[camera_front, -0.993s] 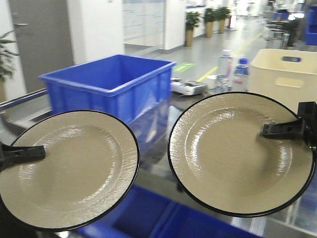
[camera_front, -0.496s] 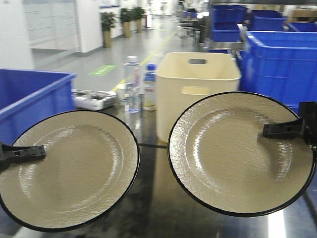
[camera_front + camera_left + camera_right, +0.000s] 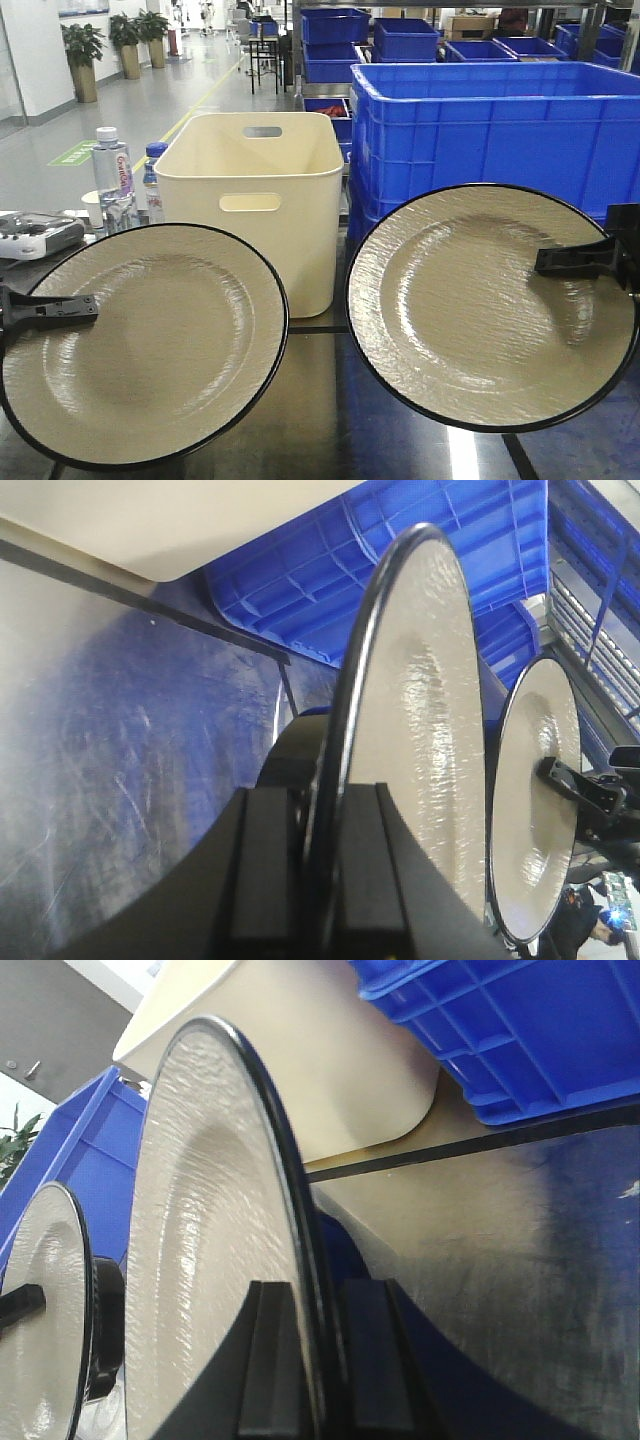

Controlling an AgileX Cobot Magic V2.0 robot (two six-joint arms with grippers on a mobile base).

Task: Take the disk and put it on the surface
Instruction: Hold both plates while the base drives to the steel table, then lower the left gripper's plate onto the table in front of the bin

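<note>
Two disks were held clear of the dark, glossy table, one per arm. Your left pincer was clenched on the outer rim of the left disk, and your right pincer was clenched the same way on the right disk. In both wrist views the black fingers reached in well past the rim, with most of the disk hanging out beyond them. That was your main risk: with so much weight overhanging, a quick wrist turn or a hard stop could have let a disk pivot or slide out of the jaws. Both were tilted with their faces toward the front camera, so if you had lowered without levelling, the low edge would have met the table first and pried the rim loose. The inner rims of the two disks sat near each other with only a narrow gap, so bringing both arms inward at once could have knocked them together. Just behind them stood the cream bin and the blue crate, and reaching too far forward would have caught a disk edge on their walls. The tabletop looked slick, so a disk let go at an angle might have skated toward the black tape line instead of settling. I judged placing had not yet begun.
</note>
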